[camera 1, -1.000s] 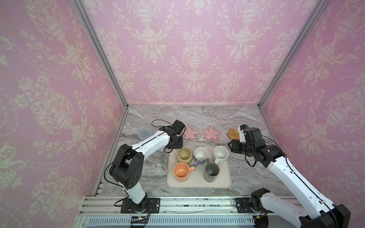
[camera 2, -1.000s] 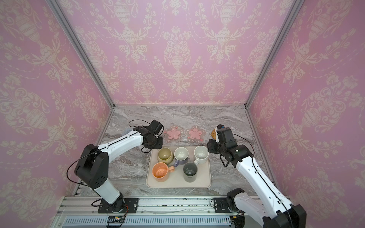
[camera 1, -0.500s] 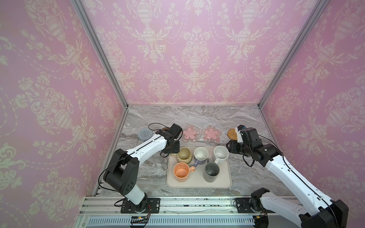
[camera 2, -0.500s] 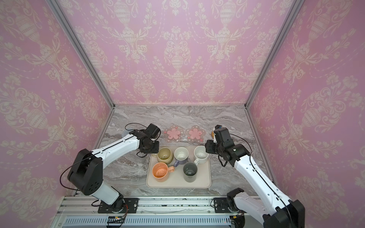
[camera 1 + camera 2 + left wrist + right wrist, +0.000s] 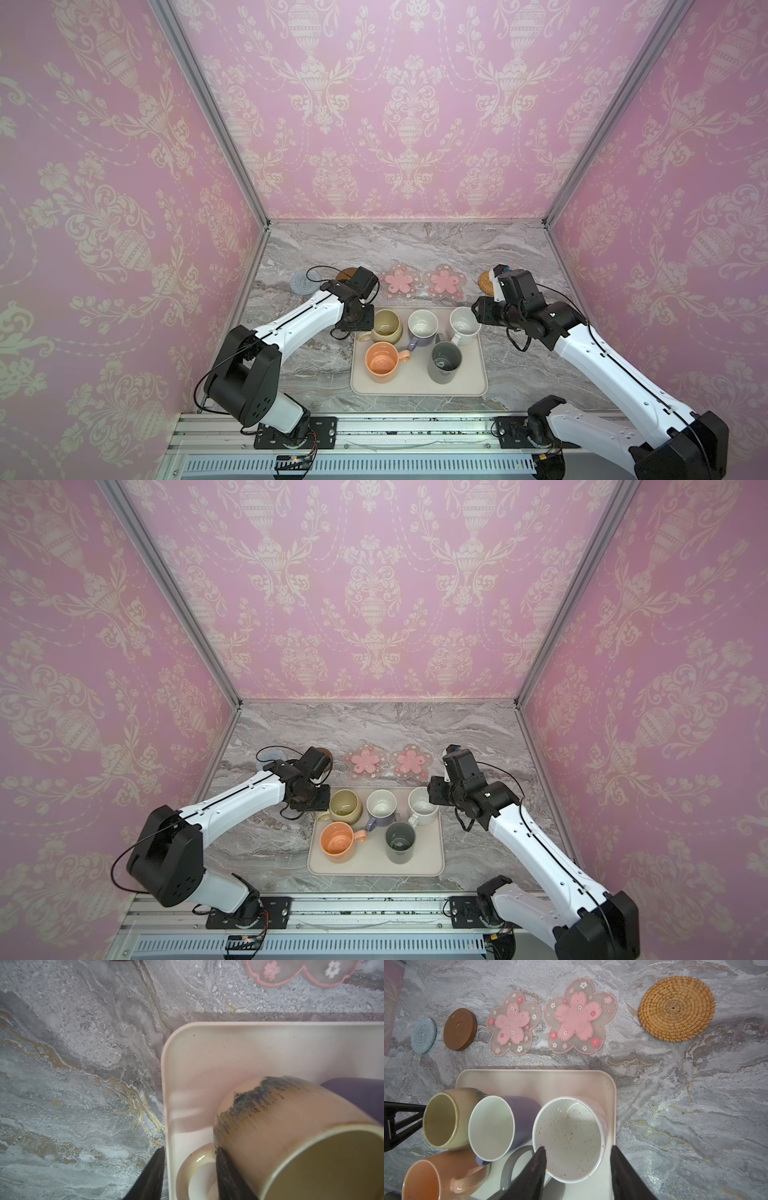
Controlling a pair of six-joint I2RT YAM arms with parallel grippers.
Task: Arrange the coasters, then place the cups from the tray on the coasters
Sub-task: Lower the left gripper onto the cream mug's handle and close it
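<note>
Five cups stand on the cream tray [image 5: 415, 390]: olive-yellow [image 5: 386, 328], lavender [image 5: 422, 324], white speckled [image 5: 463, 324], peach [image 5: 382, 361] and dark grey [image 5: 445, 361]. Behind the tray lie the coasters in a row: blue-grey [image 5: 302, 282], dark brown [image 5: 347, 274], two pink flowers [image 5: 399, 280] [image 5: 444, 282] and tan rattan [image 5: 486, 282]. My left gripper [image 5: 190, 1167] is open astride the olive cup's handle [image 5: 195, 1165]; one finger is outside the tray rim, the other against the cup's body. My right gripper [image 5: 577, 1165] hangs open over the white speckled cup [image 5: 569, 1138].
Pink patterned walls close in the marble table [image 5: 395, 245] on three sides. The tray sits near the front edge, between both arms. Bare marble lies behind the coaster row and to the right of the tray [image 5: 685, 1126].
My left gripper has come back from the tray's back edge to the tray's far left corner, at the olive cup's handle. My right gripper has shifted slightly left over the white speckled cup.
</note>
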